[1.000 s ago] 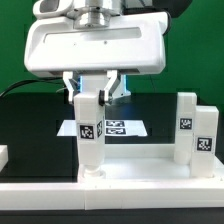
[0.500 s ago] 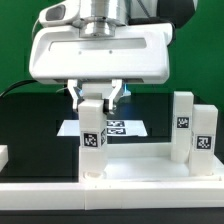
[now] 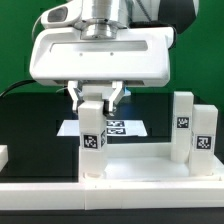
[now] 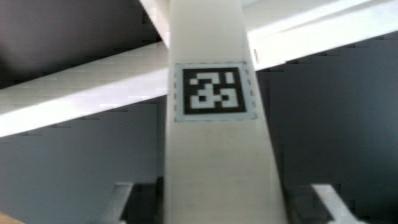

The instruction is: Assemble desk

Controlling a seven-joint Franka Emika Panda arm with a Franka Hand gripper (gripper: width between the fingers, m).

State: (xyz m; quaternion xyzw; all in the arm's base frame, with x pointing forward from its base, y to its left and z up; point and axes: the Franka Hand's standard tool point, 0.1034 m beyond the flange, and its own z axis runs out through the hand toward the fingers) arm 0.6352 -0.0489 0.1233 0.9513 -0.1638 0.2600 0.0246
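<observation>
The white desk tabletop (image 3: 140, 168) lies flat with its rim up. One tagged square leg (image 3: 91, 140) stands upright in its corner socket at the exterior view's left. Two more tagged legs (image 3: 185, 122) (image 3: 205, 142) stand at the right corners. My gripper (image 3: 96, 98) hangs tilted over the left leg, its fingers (image 3: 76, 95) closed on either side of the leg's top. In the wrist view the leg (image 4: 217, 140) runs between the fingertips (image 4: 139, 200). The gripper (image 4: 231, 205) is closed on the leg's top.
The marker board (image 3: 118, 127) lies flat on the black table behind the desk. A long low white border rail (image 3: 40, 192) runs along the front. A small white piece (image 3: 3, 155) shows at the left edge. A green backdrop stands behind.
The fingers have stayed closed on the leg's top and the hand has shifted slightly to the exterior view's right. The leg has moved down into its socket.
</observation>
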